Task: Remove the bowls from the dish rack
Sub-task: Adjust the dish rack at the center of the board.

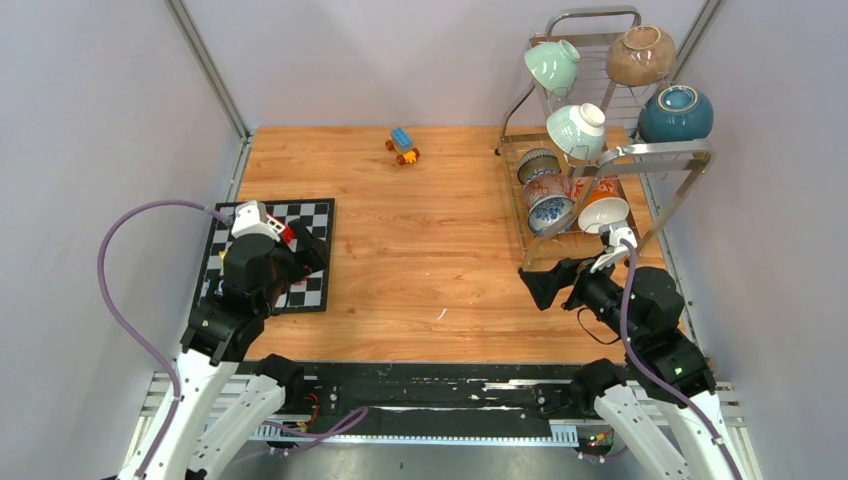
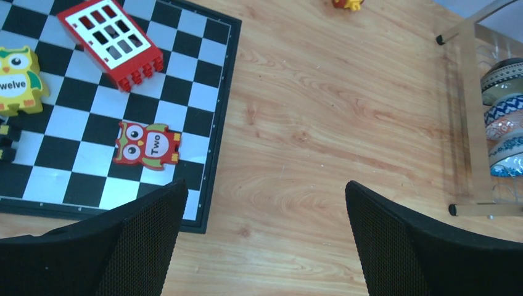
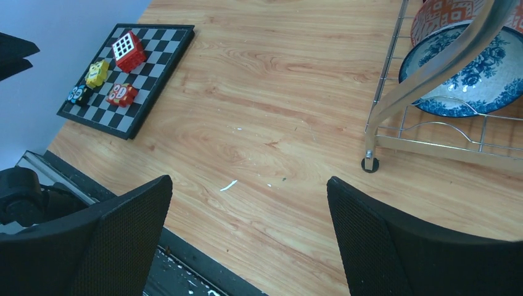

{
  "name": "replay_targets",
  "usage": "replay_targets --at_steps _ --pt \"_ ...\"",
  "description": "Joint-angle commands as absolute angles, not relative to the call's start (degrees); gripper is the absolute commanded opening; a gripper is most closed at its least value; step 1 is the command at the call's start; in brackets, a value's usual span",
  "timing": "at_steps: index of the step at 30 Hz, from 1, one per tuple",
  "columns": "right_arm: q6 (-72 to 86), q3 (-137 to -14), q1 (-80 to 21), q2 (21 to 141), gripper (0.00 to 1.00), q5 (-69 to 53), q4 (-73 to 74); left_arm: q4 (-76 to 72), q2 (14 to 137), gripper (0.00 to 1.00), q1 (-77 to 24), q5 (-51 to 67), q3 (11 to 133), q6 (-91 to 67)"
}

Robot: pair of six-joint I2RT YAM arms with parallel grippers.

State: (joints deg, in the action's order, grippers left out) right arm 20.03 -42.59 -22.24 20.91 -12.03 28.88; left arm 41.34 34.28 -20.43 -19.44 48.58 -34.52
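Observation:
The chrome dish rack (image 1: 662, 151) stands at the table's far right. Its upper tier holds two mint green bowls (image 1: 553, 65), a speckled brown bowl (image 1: 640, 55) and a dark teal bowl (image 1: 676, 113). On the lower tier stand a dark striped bowl (image 1: 537, 163), a red patterned one (image 1: 548, 188), a blue-white one (image 3: 475, 80) and an orange-white one (image 1: 603, 212). My right gripper (image 3: 248, 180) hovers open over bare wood just in front of the rack's near left foot (image 3: 369, 164). My left gripper (image 2: 265, 185) is open beside the chequered board, far from the rack (image 2: 472, 111).
A black-and-white chequered board (image 1: 312, 214) lies at the left with a red block (image 2: 111, 40) and owl pieces (image 2: 147, 145) on it. A small blue and orange toy (image 1: 402, 145) sits at the back middle. Grey walls close in both sides.

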Motion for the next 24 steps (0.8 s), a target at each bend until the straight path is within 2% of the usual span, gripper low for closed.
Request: replay_targets --at_steps 1,4,13,24 --pt "17.49 -42.46 -21.80 20.19 0.98 -11.62 30.85 36.17 30.71 1.00 -20.13 -15.74 46.53 -28.70" --pt "15.66 -42.85 -21.80 20.95 0.97 -11.04 32.34 33.16 29.23 1.00 -20.13 -10.59 45.16 -24.00" --pt "14.38 -45.56 -21.85 21.63 0.95 -10.09 35.99 27.85 30.21 1.00 -20.13 -9.23 43.72 -23.18" --pt "22.56 -49.34 -21.80 20.10 0.88 10.43 41.61 21.52 26.88 1.00 -20.13 -7.74 37.54 -23.85"
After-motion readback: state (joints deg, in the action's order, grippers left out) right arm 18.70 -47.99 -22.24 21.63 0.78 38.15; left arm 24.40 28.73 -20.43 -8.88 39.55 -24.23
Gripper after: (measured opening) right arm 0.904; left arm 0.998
